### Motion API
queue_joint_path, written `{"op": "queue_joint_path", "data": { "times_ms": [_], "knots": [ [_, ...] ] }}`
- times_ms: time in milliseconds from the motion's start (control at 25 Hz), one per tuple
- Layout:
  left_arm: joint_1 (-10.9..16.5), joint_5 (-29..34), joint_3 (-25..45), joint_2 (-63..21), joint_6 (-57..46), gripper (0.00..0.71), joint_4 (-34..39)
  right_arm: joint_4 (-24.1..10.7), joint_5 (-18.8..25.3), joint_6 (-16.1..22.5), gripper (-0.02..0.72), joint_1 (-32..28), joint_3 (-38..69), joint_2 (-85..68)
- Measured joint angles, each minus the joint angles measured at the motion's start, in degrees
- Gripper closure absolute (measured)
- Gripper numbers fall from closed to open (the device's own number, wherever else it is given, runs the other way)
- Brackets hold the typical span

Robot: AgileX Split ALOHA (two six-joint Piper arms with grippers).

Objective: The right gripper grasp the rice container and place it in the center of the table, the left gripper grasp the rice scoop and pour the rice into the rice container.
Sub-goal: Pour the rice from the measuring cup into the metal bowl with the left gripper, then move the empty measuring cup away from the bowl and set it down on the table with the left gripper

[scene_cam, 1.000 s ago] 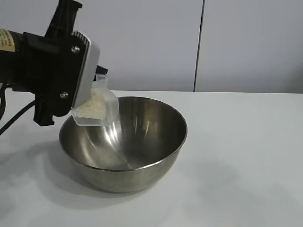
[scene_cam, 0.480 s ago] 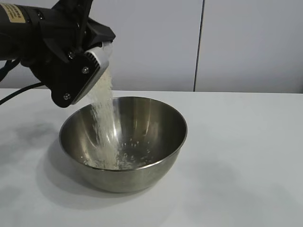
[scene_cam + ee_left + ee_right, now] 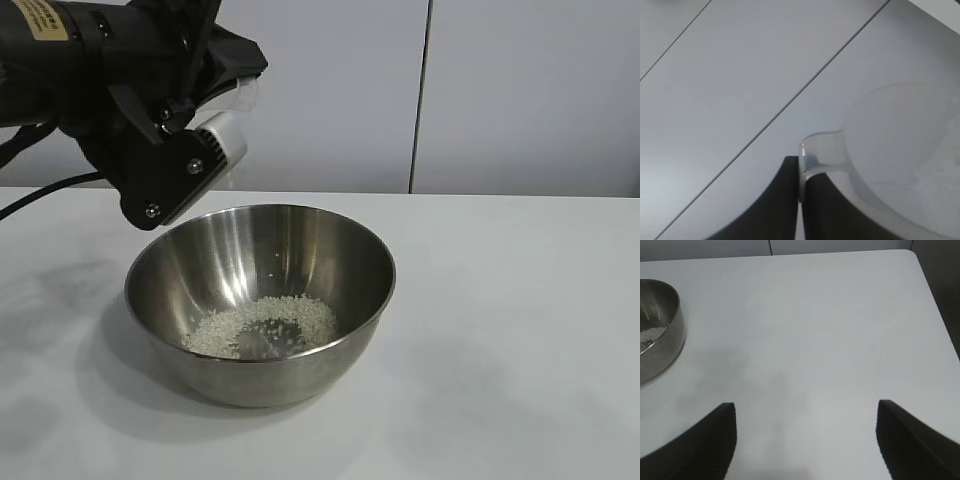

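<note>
Above the left rim of the rice container [image 3: 260, 300], as the outside camera sees it, my left gripper [image 3: 799, 190] hangs rolled over on its side, its black fingers [image 3: 772, 205] pressed flat together on the small lip of the rice scoop [image 3: 900, 160]. From my left wrist the grip is plain: the two dark fingertips meet with only the thin clear tab between them, and the translucent cup stands out past them against the pale wall panels, with a faint trace of grains low on its inner wall. From outside, the scoop [image 3: 238, 105] shows only as a clear edge tucked among the black housing and the white finger block, tipped well past level and held clear of the steel rim, not touching it. The rice [image 3: 265, 325] lies in the bottom of the container as a loose, shallow ring of white grains with bare steel showing in the middle, and a few stray grains cling higher on the inner wall. That container sits upright on the table [image 3: 520, 330], roughly at the middle of the white top. My right gripper [image 3: 805, 440] rests well off to the side of the container, with the bowl's steel wall [image 3: 665, 340] just at the edge of its wrist view; its two dark fingers stand wide apart over bare tabletop [image 3: 830, 330] and hold nothing.
</note>
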Motion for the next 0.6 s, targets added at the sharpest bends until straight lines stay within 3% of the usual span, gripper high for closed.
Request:
{"op": "queue_joint_path", "data": {
  "times_ms": [120,280,440,600],
  "knots": [
    [-0.87,0.0,0.0,0.0,-4.01,0.704,-3.16,0.0,0.0,0.0,0.168,0.0,0.0,0.0],
    [-0.96,-1.3,0.0,0.0,-18.76,0.704,-7.36,0.0,0.0,0.0,0.168,0.0,0.0,0.0],
    [-0.79,-5.44,0.0,0.0,-42.05,0.704,-9.93,0.0,0.0,0.0,0.168,0.0,0.0,0.0],
    [1.35,-7.26,0.0,-0.17,-66.7,0.704,-10.35,0.0,0.0,0.0,0.168,0.0,0.0,0.0]
  ]
}}
